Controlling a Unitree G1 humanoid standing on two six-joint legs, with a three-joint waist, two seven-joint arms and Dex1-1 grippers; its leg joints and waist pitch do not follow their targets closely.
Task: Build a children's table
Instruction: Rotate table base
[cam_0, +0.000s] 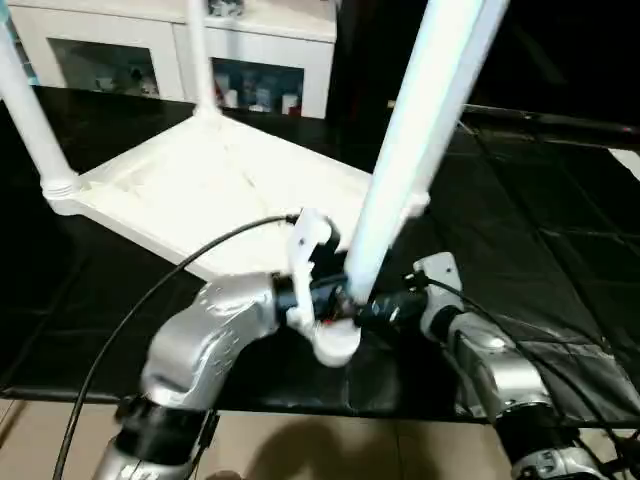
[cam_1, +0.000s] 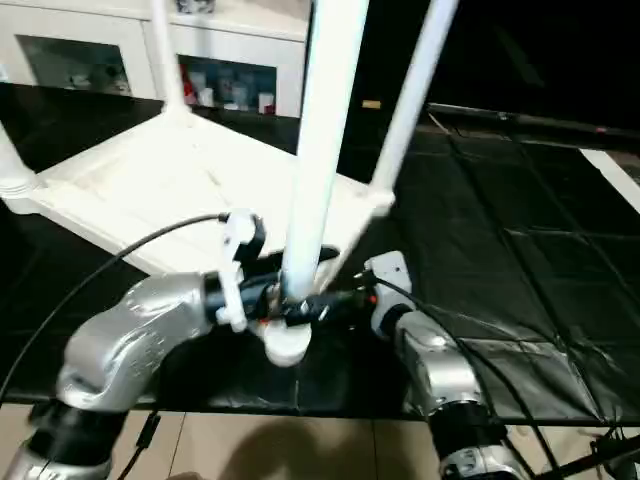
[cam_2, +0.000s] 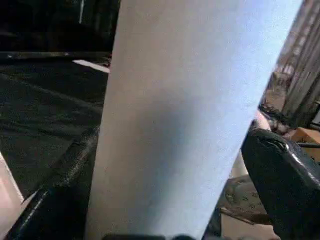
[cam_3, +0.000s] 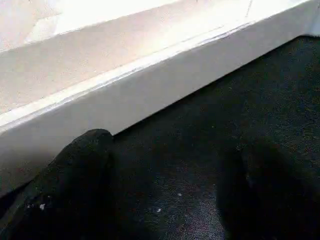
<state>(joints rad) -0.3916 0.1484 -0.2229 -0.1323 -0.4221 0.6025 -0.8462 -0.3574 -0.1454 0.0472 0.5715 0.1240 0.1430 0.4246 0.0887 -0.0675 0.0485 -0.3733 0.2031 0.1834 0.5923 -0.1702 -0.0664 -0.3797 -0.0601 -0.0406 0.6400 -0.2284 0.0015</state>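
Nearest, silver forearms reaching in over the black mat (cam_0: 560, 250). Left gripper (cam_0: 345, 300) clasped about the near table leg (cam_0: 400, 180) just above its foot, one black finger (cam_2: 285, 185) on each side of the white tube in the left wrist view. Leg upright, leaning slightly, its foot at the near corner socket (cam_0: 335, 345) of the table top (cam_0: 200, 190). Right gripper (cam_0: 395, 305) just beside that same leg's foot, fingers (cam_3: 75, 185) spread and grasping nothing, hanging low over the mat close to the top's white side edge. Table top upside down on the mat, ribbed underside up, other legs standing at the left (cam_0: 30, 110), far (cam_0: 198, 60) and right (cam_1: 410, 100) corners. White glass-door cabinet (cam_0: 250, 60) behind.
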